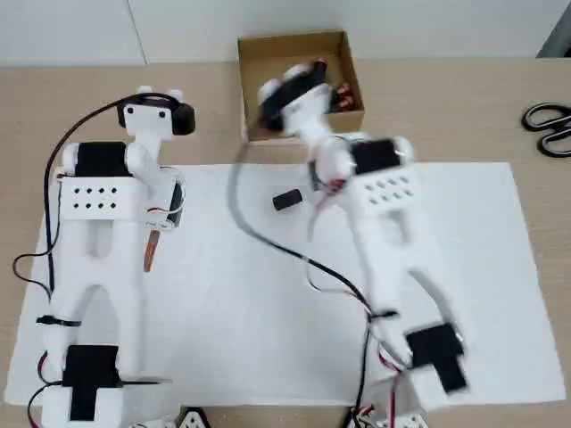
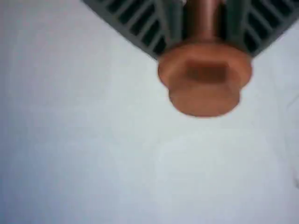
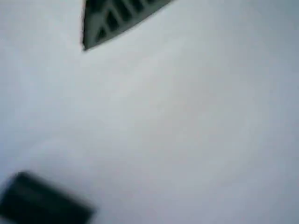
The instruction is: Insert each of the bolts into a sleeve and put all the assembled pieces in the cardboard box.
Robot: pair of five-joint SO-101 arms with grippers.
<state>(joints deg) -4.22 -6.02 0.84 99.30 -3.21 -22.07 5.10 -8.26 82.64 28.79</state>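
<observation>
Bolt point(image 2: 204, 79), copper-brown with a broad round head, sits clamped by its shaft in the left gripper point(image 2: 204, 32). The jaws are closed tight on it, and the head sticks out past their tips above the white sheet point(image 1: 232, 312) that covers the counter point(image 1: 53, 107). A black sleeve point(image 1: 286, 199) lies on the sheet well apart from it, near the right arm. The right gripper point(image 1: 285, 96) hangs over the sheet near the cardboard box point(image 1: 259, 53), too blurred to tell whether it is open or closed. Reddish-brown pieces point(image 1: 343, 96) lie against the box's right wall. Scissors point(image 1: 546, 125) rest near the counter's right edge.
</observation>
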